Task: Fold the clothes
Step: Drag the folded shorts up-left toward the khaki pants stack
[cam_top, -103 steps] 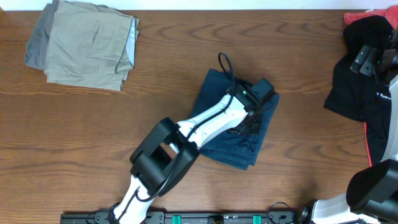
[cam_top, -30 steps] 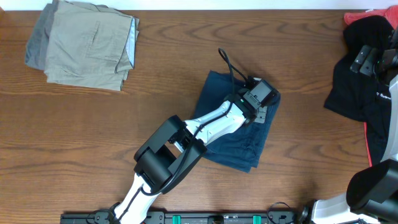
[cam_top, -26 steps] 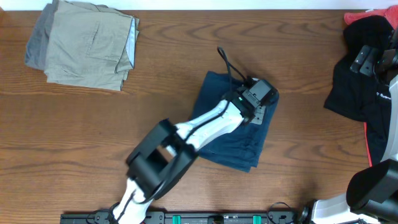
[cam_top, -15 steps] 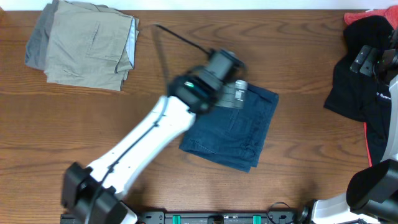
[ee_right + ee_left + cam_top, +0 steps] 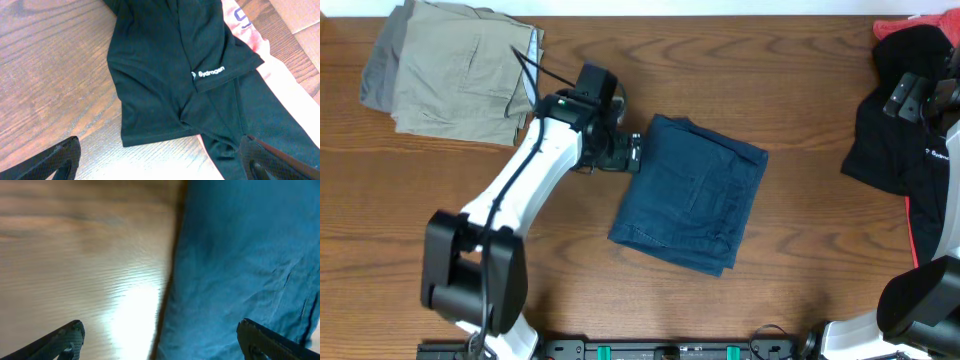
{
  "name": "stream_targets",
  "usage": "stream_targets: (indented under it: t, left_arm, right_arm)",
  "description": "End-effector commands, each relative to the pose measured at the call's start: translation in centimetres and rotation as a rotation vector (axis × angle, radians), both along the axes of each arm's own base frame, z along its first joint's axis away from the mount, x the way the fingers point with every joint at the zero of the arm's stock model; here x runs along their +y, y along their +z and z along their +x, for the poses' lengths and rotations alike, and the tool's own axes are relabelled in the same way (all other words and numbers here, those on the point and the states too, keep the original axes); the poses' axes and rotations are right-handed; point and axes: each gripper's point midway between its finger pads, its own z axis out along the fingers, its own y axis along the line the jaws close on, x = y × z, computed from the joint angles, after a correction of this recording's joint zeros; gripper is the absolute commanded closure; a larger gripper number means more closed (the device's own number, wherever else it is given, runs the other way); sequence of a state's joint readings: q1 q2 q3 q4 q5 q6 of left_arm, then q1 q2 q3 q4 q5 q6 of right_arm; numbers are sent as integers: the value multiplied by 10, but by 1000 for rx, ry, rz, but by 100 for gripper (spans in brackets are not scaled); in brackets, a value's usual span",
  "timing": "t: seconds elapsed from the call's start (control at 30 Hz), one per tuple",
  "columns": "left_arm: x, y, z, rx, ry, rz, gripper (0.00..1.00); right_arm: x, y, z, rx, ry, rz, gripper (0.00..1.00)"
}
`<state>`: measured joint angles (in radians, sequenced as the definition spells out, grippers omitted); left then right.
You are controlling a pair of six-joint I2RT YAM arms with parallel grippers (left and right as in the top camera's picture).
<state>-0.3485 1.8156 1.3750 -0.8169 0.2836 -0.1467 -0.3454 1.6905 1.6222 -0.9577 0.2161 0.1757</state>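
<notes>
Brown wood-grain table (image 5: 800, 290) fills the overhead view. On it lie one pair of folded navy shorts (image 5: 692, 205) at the middle, one stack of khaki and grey shorts (image 5: 455, 70) at the far left corner, and one black garment (image 5: 895, 130) at the right edge. The left gripper (image 5: 631, 153) sits just beside the navy shorts' left edge.

From the left wrist, the left gripper (image 5: 162, 340) has its jaws spread wide and empty, straddling the line where the navy shorts (image 5: 245, 255) meet the table (image 5: 75, 255).

From the right wrist, the right gripper (image 5: 162, 160) also has its jaws wide apart with nothing between them, above the black garment (image 5: 160, 65), which overlaps a pink cloth (image 5: 252, 32).

Half a second ago the left arm reached over the navy shorts' far left corner; now it is off them. The navy shorts lie where they were.
</notes>
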Motion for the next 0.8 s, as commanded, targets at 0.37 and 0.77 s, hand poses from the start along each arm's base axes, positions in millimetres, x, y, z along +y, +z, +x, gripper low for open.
stream_targets:
  t: [0.37, 0.77]
  left_arm:
    - [-33, -85, -28, 236, -195, -169, 2]
    - [-59, -99, -47, 362, -203, -342, 22]
  right_arm:
    - [-1, 7, 1, -19, -12, -5, 1]
    - [-1, 7, 1, -19, -12, -5, 1]
